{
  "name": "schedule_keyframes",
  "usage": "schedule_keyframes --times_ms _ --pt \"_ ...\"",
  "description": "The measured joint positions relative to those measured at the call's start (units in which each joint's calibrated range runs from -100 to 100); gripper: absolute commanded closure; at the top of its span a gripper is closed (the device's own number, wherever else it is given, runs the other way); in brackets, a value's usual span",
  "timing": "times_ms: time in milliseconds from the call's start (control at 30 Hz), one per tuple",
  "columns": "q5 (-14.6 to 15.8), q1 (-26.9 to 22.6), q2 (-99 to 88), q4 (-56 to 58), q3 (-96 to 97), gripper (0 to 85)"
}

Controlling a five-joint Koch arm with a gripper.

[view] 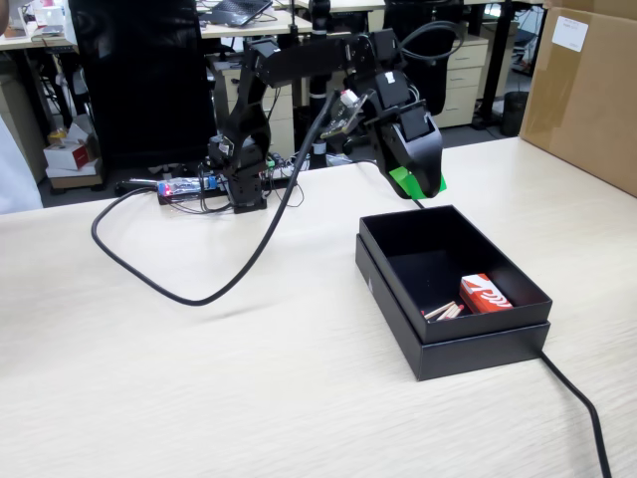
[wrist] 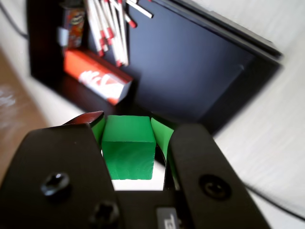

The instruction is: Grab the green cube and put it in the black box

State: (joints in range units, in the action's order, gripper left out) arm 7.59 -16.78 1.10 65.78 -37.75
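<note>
Pale wood table (view: 199, 378) carries it all, and the black box (view: 398, 261) sits toward its right side in the fixed view, open-topped, ready to receive. Arm (view: 299, 60) reaches out from the far edge, wrist tipped down, gripper (view: 418, 184) hanging just beyond the box's far corner. Jaws are clamped on the cube (wrist: 128, 145), squarely between the green pads (wrist: 161, 134), lifted for the drop. Matchbox (view: 485, 294) and matches (wrist: 112, 28) crowd one end; the open floor looks the better target.
</note>
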Motion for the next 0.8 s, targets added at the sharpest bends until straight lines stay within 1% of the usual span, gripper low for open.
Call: schedule_keyframes --times_ms 33,67,200,533,600,700,733,800 --pt "0.0 0.0 0.3 0.0 0.1 84.6" --pt "0.3 0.0 6.5 0.1 0.6 84.5" --pt "0.7 0.0 12.3 0.1 0.6 84.5" --pt "1.3 -0.1 18.8 0.0 0.7 84.1" --pt "1.4 -0.1 18.9 0.0 1.1 75.4" --pt "1.4 -0.1 19.4 0.0 2.4 73.9" --pt "1.6 -0.1 19.4 0.0 3.1 71.2" --pt "1.8 -0.1 19.5 0.0 3.5 61.6"
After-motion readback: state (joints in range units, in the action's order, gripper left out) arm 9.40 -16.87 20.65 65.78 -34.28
